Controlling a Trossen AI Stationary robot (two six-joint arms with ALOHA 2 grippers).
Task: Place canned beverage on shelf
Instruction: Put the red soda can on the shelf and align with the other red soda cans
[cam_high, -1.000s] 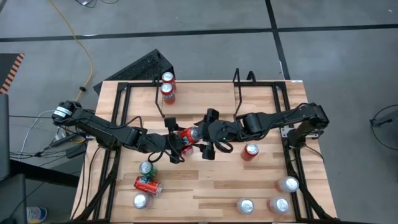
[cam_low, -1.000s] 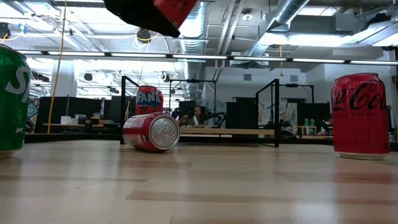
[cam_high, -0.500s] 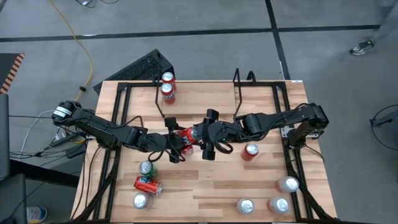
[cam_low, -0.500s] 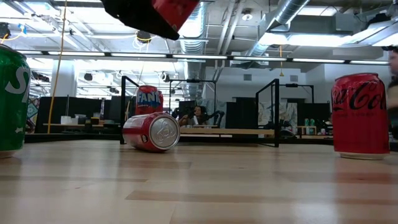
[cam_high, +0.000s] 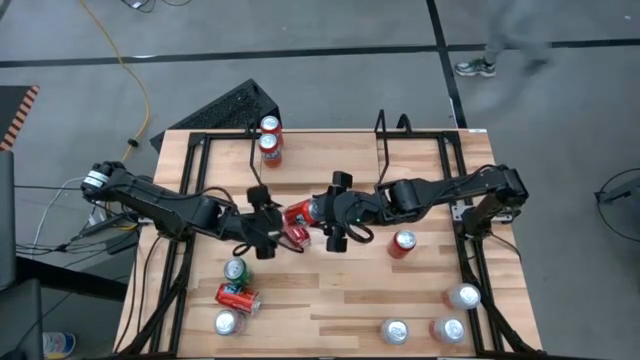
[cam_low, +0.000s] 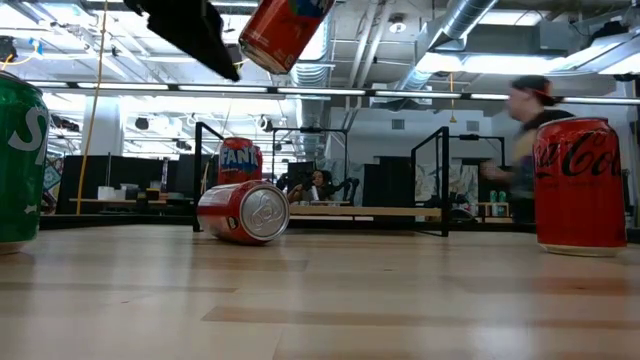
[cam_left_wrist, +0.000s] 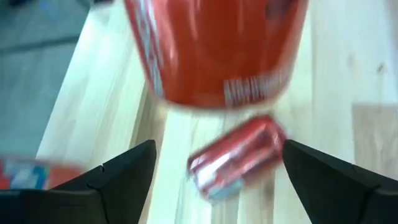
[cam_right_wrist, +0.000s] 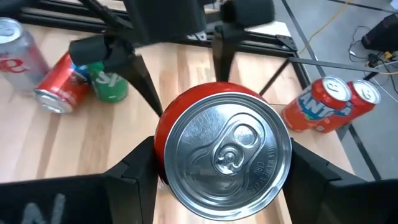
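Above mid-surface (cam_high: 400, 290), right gripper (cam_high: 322, 213) pinches a red can (cam_high: 298, 213). Left gripper (cam_high: 272, 224) stands spread beside it, clear of the shelf (cam_high: 385, 135).

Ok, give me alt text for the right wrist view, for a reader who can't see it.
A red can fills the middle, its silver pull-tab top facing the camera, clamped between the right gripper's two dark fingers. Just beyond it, the left gripper hangs open over the wooden table. Two orange Fanta cans stand to one side; a red can, a green can and a silver can sit on the other.
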